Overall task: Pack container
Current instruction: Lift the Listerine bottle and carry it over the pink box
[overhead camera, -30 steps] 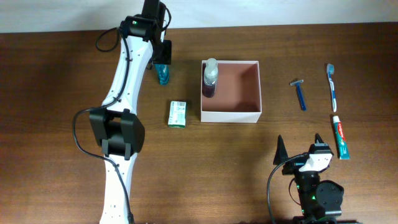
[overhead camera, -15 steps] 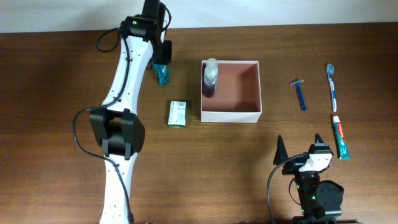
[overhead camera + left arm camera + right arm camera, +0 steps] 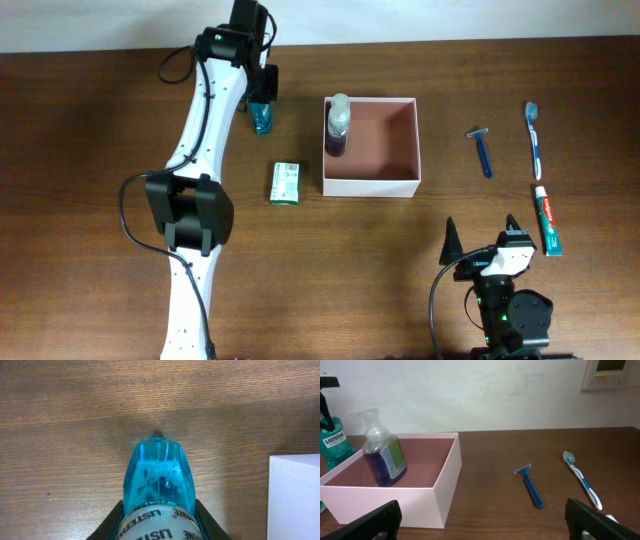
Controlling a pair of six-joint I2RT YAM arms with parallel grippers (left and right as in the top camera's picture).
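The container [image 3: 404, 185] is a white box with a reddish-brown inside at the table's middle; it also shows in the right wrist view [image 3: 447, 480]. A pump bottle of dark liquid [image 3: 338, 125] stands in its left part [image 3: 382, 457]. My left gripper [image 3: 261, 103] is shut on a blue Listerine bottle [image 3: 261, 118] just left of the container; the left wrist view shows the bottle [image 3: 157, 477] between both fingers [image 3: 112, 522]. My right gripper [image 3: 481, 240] is open and empty near the table's front, below the container.
A green and white soap box [image 3: 286, 183] lies left of the container. A blue razor [image 3: 483, 152], a toothbrush [image 3: 534, 138] and a toothpaste tube [image 3: 547, 219] lie at the right. The razor [image 3: 531, 486] and toothbrush [image 3: 580, 477] show in the right wrist view.
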